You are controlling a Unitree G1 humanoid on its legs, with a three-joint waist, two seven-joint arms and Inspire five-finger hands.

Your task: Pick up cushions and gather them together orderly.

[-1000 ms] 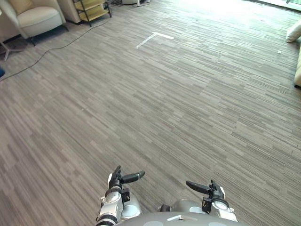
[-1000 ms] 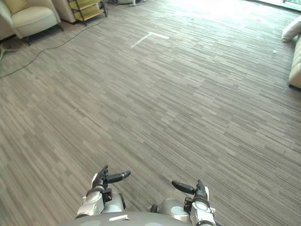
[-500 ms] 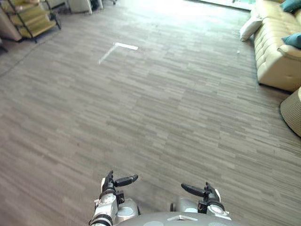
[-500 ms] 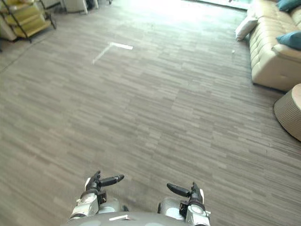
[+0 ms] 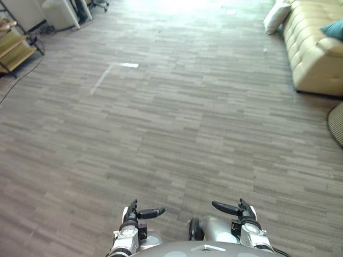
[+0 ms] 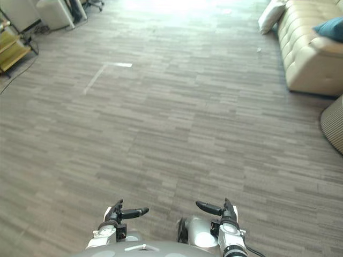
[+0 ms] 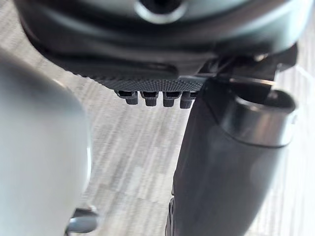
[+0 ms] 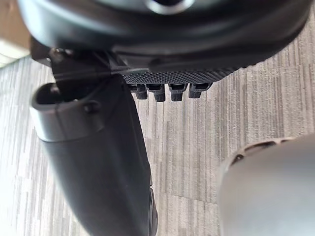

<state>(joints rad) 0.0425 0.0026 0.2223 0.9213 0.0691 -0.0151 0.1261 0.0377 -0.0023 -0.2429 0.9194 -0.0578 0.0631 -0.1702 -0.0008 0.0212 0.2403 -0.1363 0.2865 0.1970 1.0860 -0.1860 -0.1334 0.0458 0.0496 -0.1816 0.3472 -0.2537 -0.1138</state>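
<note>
A white cushion (image 5: 276, 17) leans on the floor against the far end of a cream sofa (image 5: 313, 61) at the upper right. A teal cushion (image 5: 334, 29) lies on the sofa's seat. My left hand (image 5: 140, 214) and right hand (image 5: 233, 209) hang low in front of me, far from both cushions, thumbs pointing toward each other. In the left wrist view the left hand (image 7: 152, 59) has relaxed fingers over bare floor and holds nothing. The right wrist view shows the same for the right hand (image 8: 167, 49).
Grey striped carpet stretches between me and the sofa. A round woven piece (image 5: 337, 124) juts in at the right edge. A yellow shelf (image 5: 13, 47) and white furniture (image 5: 59, 12) stand at the far left. A white tape mark (image 5: 110, 75) lies on the floor.
The camera has swung right: the armchair and shelf slid out to the left, and the sofa with its cushions came in. Both hands keep the same pose.
</note>
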